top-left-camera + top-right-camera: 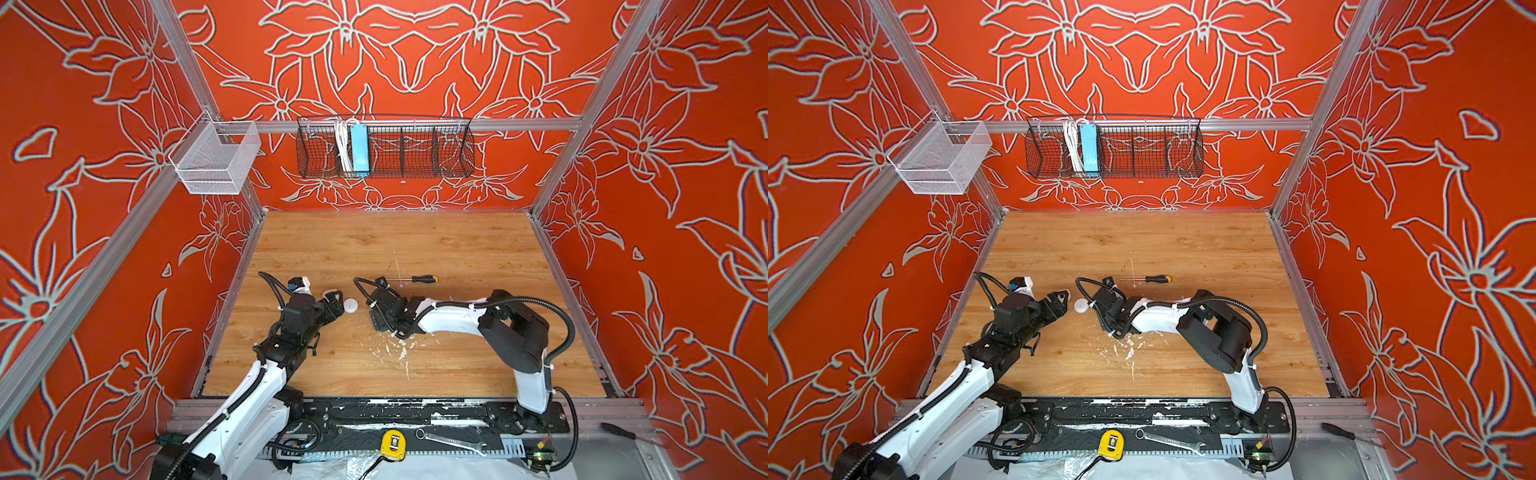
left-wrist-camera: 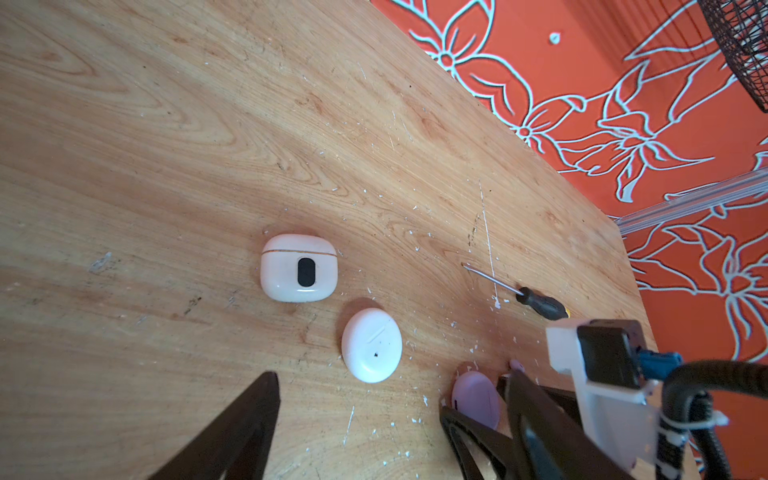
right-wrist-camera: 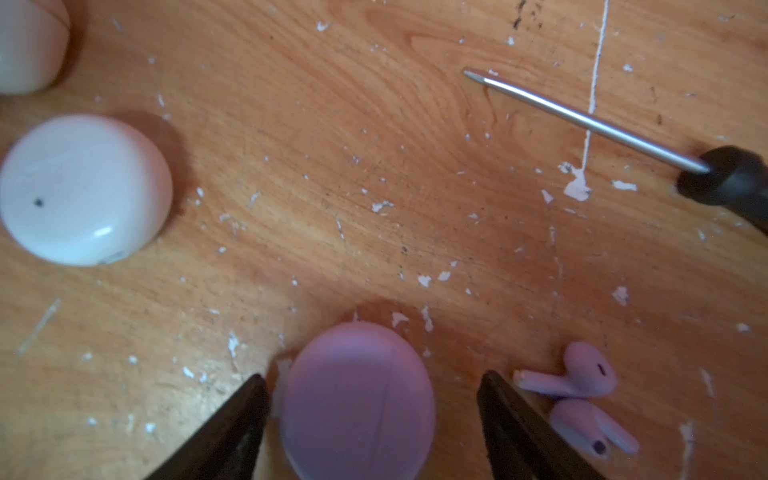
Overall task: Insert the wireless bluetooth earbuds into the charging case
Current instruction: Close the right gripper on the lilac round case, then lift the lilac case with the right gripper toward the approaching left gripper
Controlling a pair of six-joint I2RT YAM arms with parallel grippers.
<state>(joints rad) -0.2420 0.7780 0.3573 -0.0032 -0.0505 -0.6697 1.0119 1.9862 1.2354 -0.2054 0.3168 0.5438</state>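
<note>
Right tool (image 3: pixel 372 376) stands open astride the closed lilac case (image 3: pixel 357 407), apparently not touching it; both lilac earbuds (image 3: pixel 582 376) lie on the worktop (image 3: pixel 374 166) just outside one jaw, nearer the right arm.

Robot lab booth; aluminium frame (image 1: pixel 519 124)

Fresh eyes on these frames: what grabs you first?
The loud orange-red floral walls around the wooden table. Then, in the right wrist view, the right gripper stands open astride the lilac charging case, with two lilac earbuds lying loose on the wood just outside its jaws. A white round case and a screwdriver lie nearby.
</note>
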